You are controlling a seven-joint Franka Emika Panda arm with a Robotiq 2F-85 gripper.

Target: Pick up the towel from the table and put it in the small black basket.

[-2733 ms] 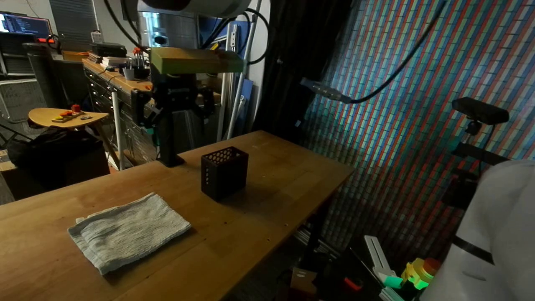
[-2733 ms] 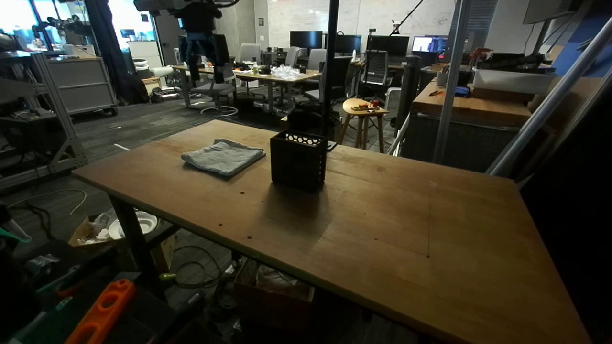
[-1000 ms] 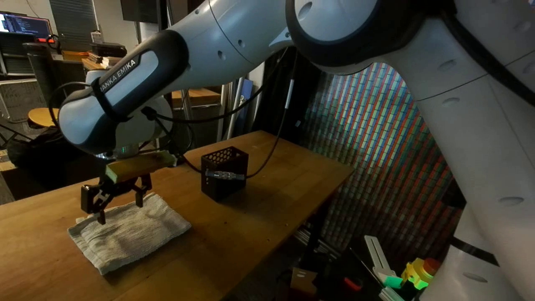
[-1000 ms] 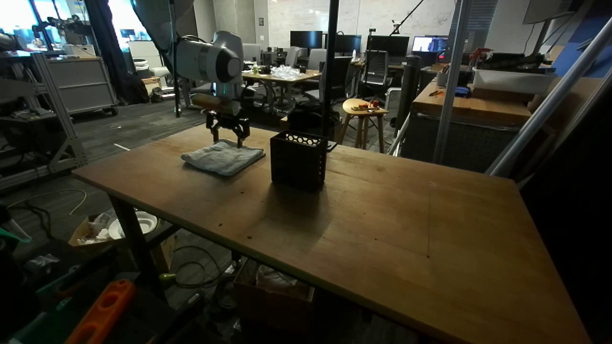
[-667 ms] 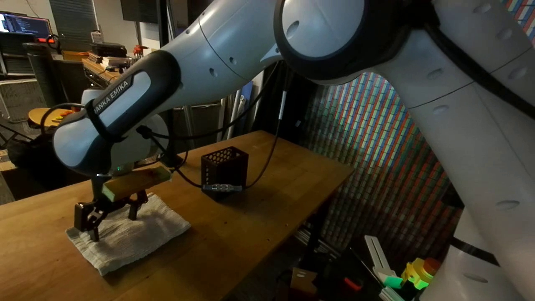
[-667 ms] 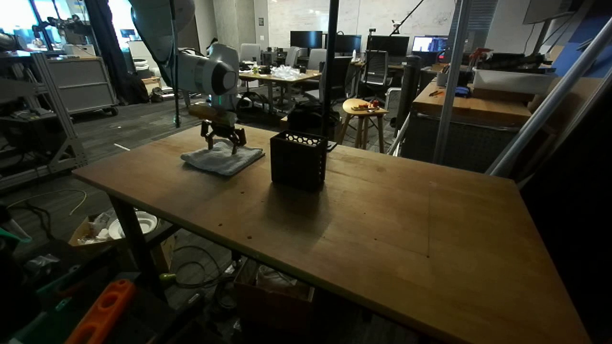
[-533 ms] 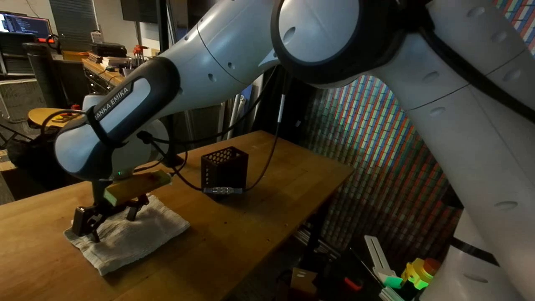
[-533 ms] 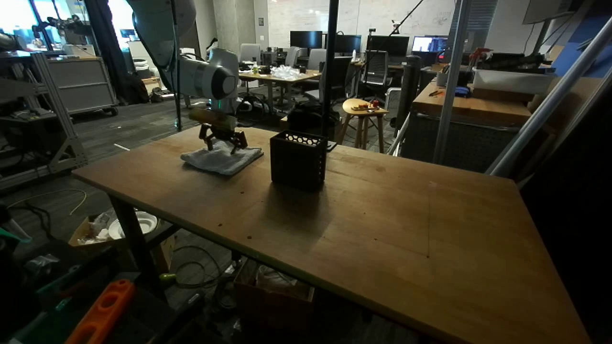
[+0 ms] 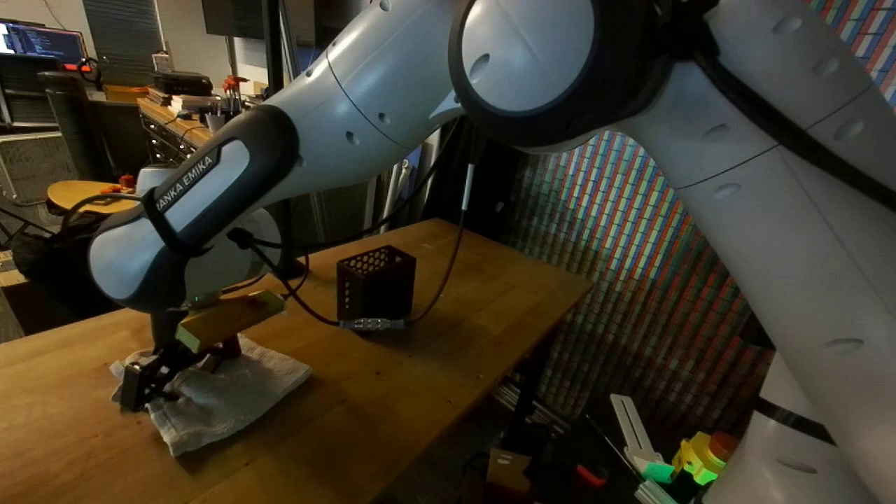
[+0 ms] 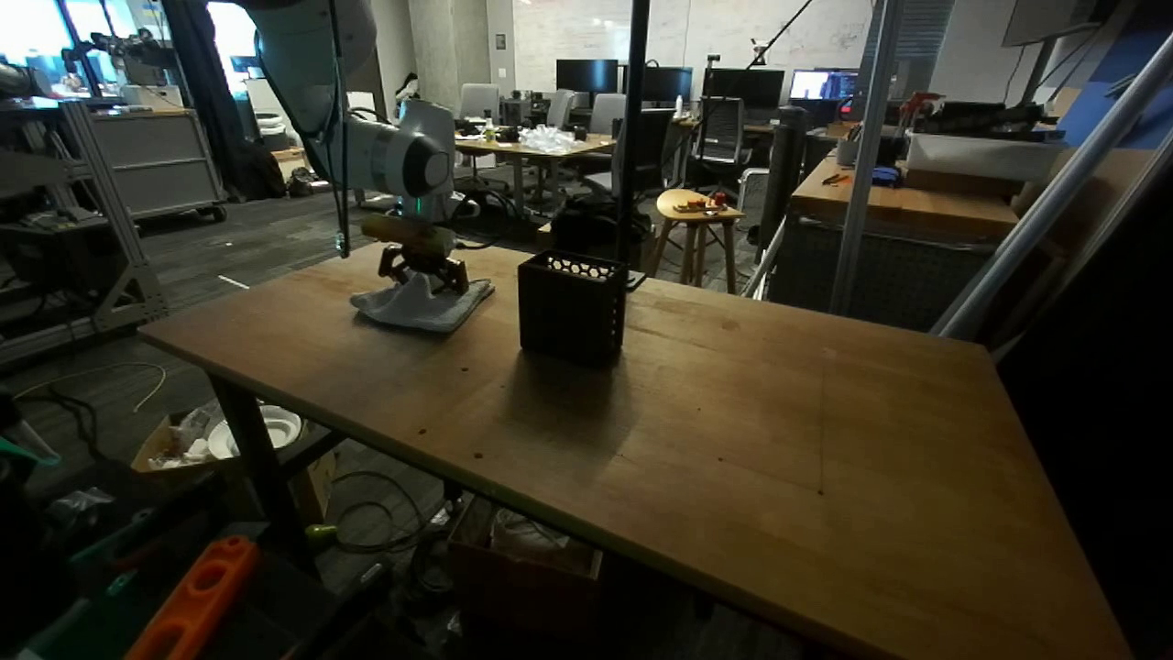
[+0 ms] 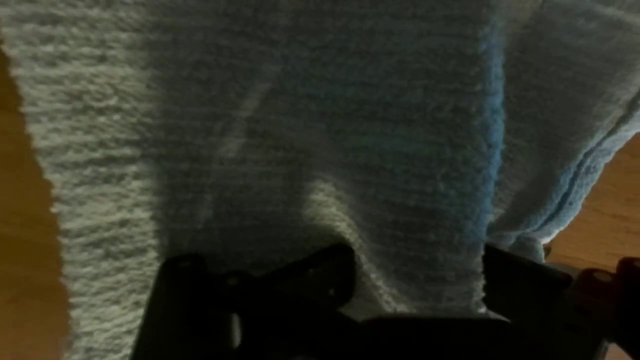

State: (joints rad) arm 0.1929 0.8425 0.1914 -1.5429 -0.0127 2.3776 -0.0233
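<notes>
The light grey-white towel (image 9: 241,395) lies on the wooden table (image 9: 490,280), bunched up under my gripper (image 9: 199,378); the towel (image 10: 426,316) and gripper (image 10: 426,282) also show in an exterior view. In the wrist view the towel (image 11: 300,125) fills most of the picture. A fold rises between the dark fingers of the gripper (image 11: 419,272), which are partly closed with a clear gap between them. The fingertips press into the cloth from both sides. The small black basket (image 9: 375,290), with hexagonal holes, stands upright beside the towel; it also shows in an exterior view (image 10: 570,312).
A cable with a connector (image 9: 372,324) hangs from the arm in front of the basket in an exterior view. A black post (image 10: 634,137) rises at the table's edge behind the basket. A wooden stool (image 10: 683,202) stands beyond the table.
The arm has reached over the table and lowered the gripper onto the towel. The fingers have drawn closer together, and the towel has bunched up with its edges pulled slightly inward. The basket has not moved.
</notes>
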